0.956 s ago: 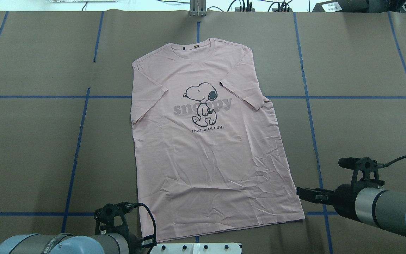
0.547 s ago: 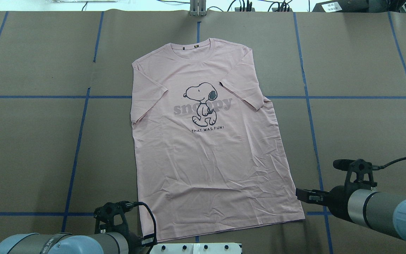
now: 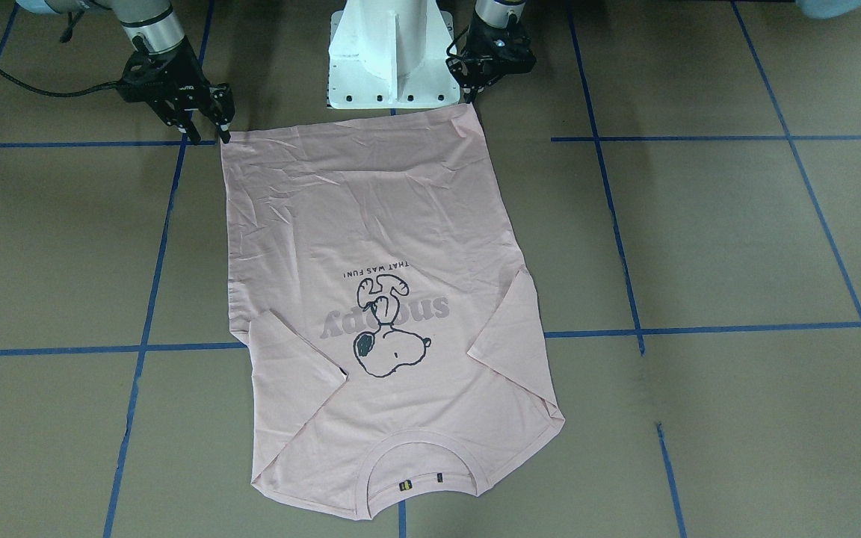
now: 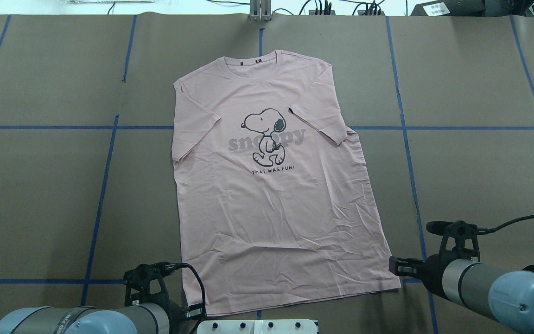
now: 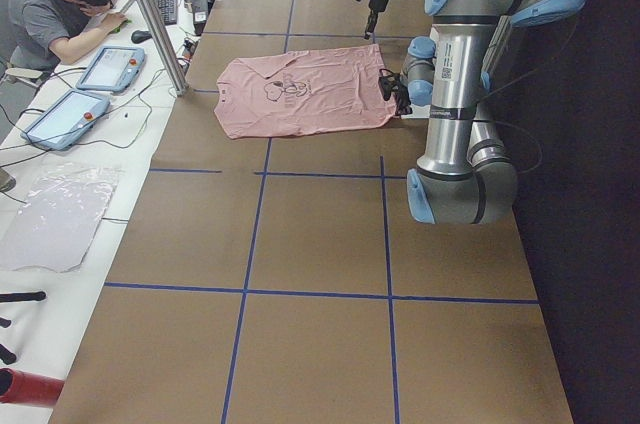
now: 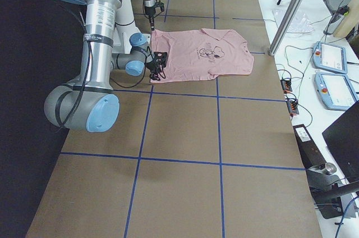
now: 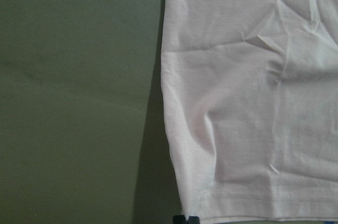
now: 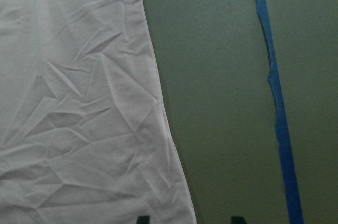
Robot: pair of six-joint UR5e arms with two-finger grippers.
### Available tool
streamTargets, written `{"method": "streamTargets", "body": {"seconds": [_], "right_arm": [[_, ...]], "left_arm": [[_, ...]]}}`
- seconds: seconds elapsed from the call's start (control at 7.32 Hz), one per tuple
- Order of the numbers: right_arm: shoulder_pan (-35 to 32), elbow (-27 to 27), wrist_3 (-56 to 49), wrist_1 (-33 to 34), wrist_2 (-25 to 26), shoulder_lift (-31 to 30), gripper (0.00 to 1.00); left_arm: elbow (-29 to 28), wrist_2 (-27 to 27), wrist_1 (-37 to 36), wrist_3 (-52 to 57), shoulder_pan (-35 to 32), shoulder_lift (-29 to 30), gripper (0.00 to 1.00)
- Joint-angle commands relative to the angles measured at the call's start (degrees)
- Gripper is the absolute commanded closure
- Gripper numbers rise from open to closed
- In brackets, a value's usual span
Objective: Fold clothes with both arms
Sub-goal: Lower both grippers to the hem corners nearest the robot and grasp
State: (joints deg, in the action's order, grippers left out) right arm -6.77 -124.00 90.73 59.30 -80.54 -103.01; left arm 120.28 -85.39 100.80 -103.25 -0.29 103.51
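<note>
**Beside the pedestal: one hem corner pinched, the other waiting to be pinched**

In front of the white pedestal base [image 3: 389, 60], the pink T-shirt [image 4: 267, 195] lies flat and print-up on the bench [image 4: 40, 185], its hem just beside the pedestal. The right gripper [image 3: 210, 134] sits at the hem corner farther from the pedestal. Its jaws are open, and its wrist view shows the shirt's side edge running between the two tips. The left gripper [image 3: 470, 93] pinches the other hem corner, close against the pedestal. Only a sliver of tip shows in its wrist view, but its jaws are closed.

The step in hand looks like taking both hem corners for a first fold. To do it well, the right gripper should drop low enough to catch both layers and bite inside the stitched hem rather than on the bare edge. Both should rise together, so the hem lifts level instead of dragging askew.

The shirt's long axis runs straight away from the pedestal, hem nearest and ribbed neck farthest. It is slightly skewed, with the hem end drifting toward the right arm's side of the pedestal. The lettering reads upright from the pedestal.
</note>
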Motion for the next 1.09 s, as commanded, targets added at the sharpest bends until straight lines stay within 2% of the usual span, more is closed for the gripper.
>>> {"method": "streamTargets", "body": {"seconds": [0.0, 0.55, 0.82, 0.96], "right_arm": [[3.42, 1.3, 1.99, 0.11, 2.93, 0.09, 0.47], [5.71, 1.39, 3.57, 0.11, 3.2, 0.09, 0.48], [6.33, 1.74, 3.57, 0.11, 4.08, 0.18, 0.61], [6.33, 2.18, 3.57, 0.11, 4.17, 0.27, 0.62]], "left_arm": [[-0.13, 0.31, -0.07, 0.07, 0.12, -0.07, 1.0], [-0.05, 0.31, -0.07, 0.68, -0.14, -0.07, 1.0], [-0.05, 0.31, -0.07, 0.86, -0.23, 0.02, 1.0], [-0.05, 0.31, -0.07, 0.86, -0.32, 0.02, 1.0]]}}
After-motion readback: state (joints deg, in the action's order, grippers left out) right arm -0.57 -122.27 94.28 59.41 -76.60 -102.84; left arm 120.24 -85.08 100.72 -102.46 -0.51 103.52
